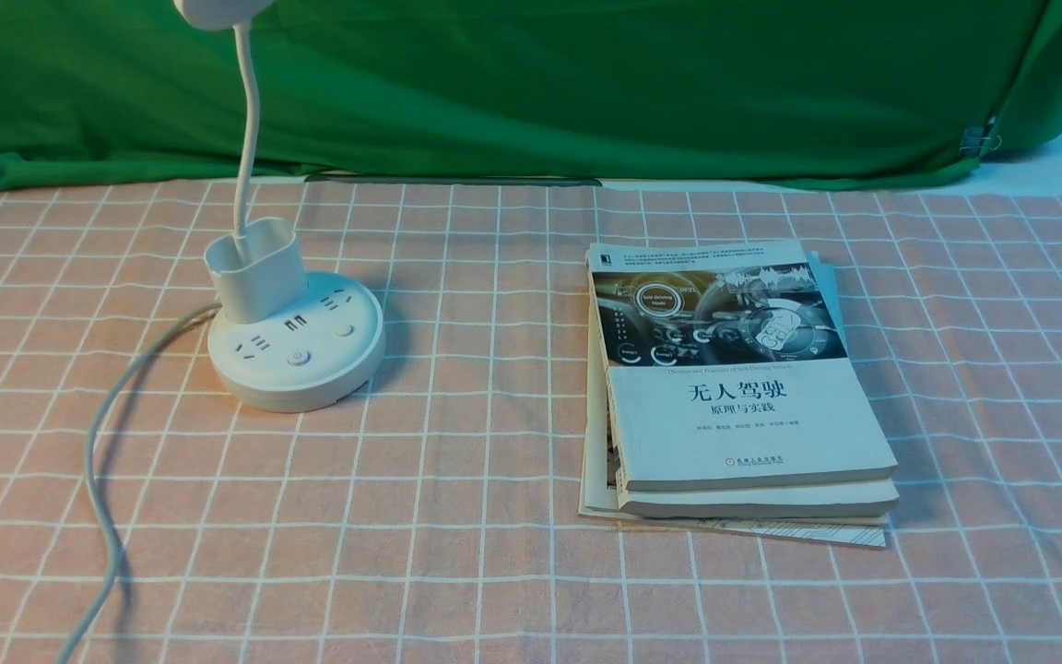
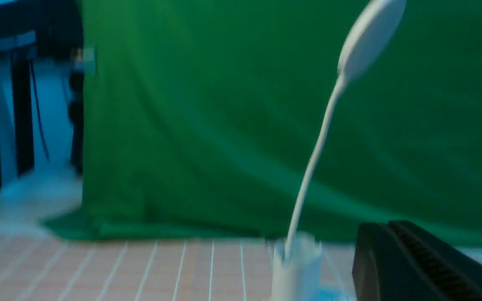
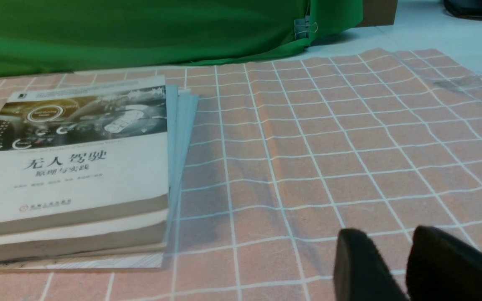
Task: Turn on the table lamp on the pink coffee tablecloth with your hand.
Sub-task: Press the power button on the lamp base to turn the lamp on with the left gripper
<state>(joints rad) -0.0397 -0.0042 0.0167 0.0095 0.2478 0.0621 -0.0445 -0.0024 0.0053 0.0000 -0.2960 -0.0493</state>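
Clock bearings taken from the middle of the front view, twelve at the far side. Two grippers, each seen only by its own wrist camera. Right gripper point(image 3: 389, 232): dark, blurred, parted by a modest gap, nothing between the fingertips. Left gripper point(image 2: 381, 225): blurred, apparently closed, nothing seen in its hold.

One pink coffee tablecloth point(image 1: 494, 553), spread over the worktop, white grid lines, some creases. One grey-white cord point(image 1: 107, 516), curving from the lamp's base out toward eight o'clock.

At three to four o'clock, one stack of books point(image 1: 743, 415): at least two thick volumes, thinner items beneath, edges uneven. Exact total unclear. Dashboard picture on the top cover.

At nine o'clock, well apart from the stack, one table lamp point(image 1: 296, 369), upright on the tablecloth. On its round base: two buttons, one with a power mark point(image 1: 298, 358), one plain point(image 1: 344, 330); two USB ports point(image 1: 295, 323); two socket groups. One oval cup point(image 1: 259, 277) toward the base's eleven o'clock. One thin gooseneck point(image 1: 248, 120), rising to one rounded head point(image 1: 222, 9), partly cropped in front view.

Farthest, one green backdrop cloth point(image 1: 531, 92); metal clip point(image 1: 978, 140) at two o'clock.
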